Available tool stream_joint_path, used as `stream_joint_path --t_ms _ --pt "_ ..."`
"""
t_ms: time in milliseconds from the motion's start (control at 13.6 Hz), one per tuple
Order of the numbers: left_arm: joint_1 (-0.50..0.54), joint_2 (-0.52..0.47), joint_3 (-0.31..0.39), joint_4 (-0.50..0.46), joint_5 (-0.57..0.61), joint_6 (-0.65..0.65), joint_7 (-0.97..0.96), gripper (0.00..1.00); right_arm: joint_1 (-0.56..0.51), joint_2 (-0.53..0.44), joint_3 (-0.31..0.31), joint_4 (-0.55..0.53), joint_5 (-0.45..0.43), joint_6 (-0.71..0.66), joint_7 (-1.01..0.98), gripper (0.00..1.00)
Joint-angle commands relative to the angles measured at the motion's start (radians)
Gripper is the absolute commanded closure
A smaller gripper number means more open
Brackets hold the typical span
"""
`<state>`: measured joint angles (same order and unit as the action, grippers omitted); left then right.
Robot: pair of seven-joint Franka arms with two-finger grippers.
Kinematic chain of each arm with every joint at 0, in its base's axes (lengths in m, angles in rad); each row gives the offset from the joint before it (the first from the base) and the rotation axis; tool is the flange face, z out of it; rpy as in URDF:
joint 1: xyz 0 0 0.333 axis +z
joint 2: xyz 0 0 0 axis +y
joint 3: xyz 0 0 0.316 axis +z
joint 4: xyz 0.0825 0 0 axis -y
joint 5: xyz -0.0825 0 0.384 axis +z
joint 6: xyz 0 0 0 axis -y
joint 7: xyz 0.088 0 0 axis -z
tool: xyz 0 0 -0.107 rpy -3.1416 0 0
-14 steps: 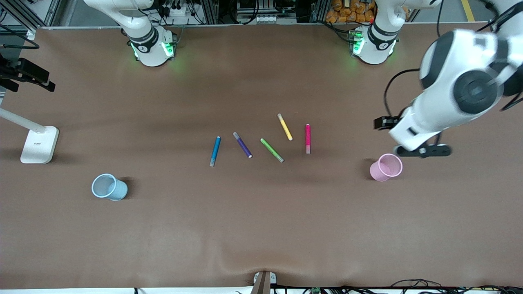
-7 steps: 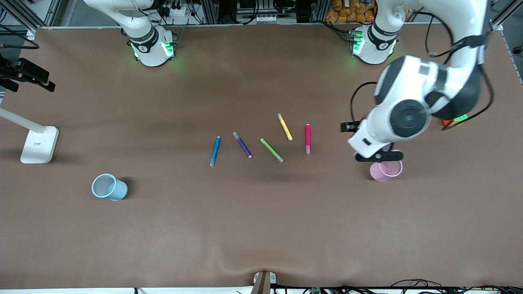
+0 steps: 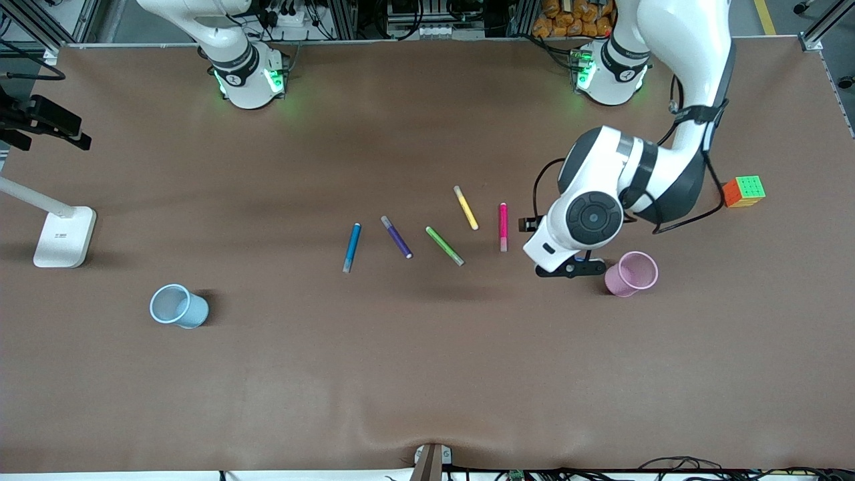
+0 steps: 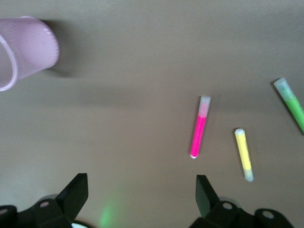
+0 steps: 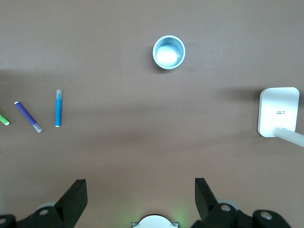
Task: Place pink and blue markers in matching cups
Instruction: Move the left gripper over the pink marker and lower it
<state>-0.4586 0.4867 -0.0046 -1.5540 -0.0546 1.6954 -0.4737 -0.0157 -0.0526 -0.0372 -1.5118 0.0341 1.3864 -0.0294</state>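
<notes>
brown table (image 3: pixel 427 374) with markers in a loose row at mid-table and a cup toward each end.
left gripper (image 4: pixel 140 197), fingers spread and empty, hangs over bare table between the pink marker (image 3: pixel 503 227) and the upright pink cup (image 3: pixel 632 274). right gripper (image 5: pixel 140 197), also spread, waits high up. blue marker (image 3: pixel 351 247) lies flat, well apart from the blue cup (image 3: pixel 178 306); wide bare cloth nearer the front camera.
</notes>
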Motion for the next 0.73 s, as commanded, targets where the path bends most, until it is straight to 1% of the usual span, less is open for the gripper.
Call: stream_joint_path --t_ms 0,220,367,514,660 --pt "-0.005 -0.011 0.0 -0.079 -0.051 0.102 -0.008 0.0 0.019 0.0 0.003 -0.004 0.006 0.008 0.011 0.0" --pt "-0.008 -0.01 0.0 -0.15 -0.111 0.196 -0.011 0.0 0.052 0.005 0.003 -0.005 0.01 0.028 0.017 0.0" --pt "-0.018 -0.005 0.0 -0.207 -0.128 0.272 -0.011 0.01 0.075 0.008 0.003 -0.005 0.012 0.031 0.019 0.0" --pt "-0.043 0.032 0.0 -0.196 -0.143 0.288 -0.011 0.12 0.103 0.019 0.003 -0.008 0.012 0.033 0.019 0.0" --pt "-0.064 0.088 0.002 -0.154 -0.146 0.297 -0.011 0.19 0.111 0.027 0.003 -0.007 0.009 0.045 0.017 0.0"
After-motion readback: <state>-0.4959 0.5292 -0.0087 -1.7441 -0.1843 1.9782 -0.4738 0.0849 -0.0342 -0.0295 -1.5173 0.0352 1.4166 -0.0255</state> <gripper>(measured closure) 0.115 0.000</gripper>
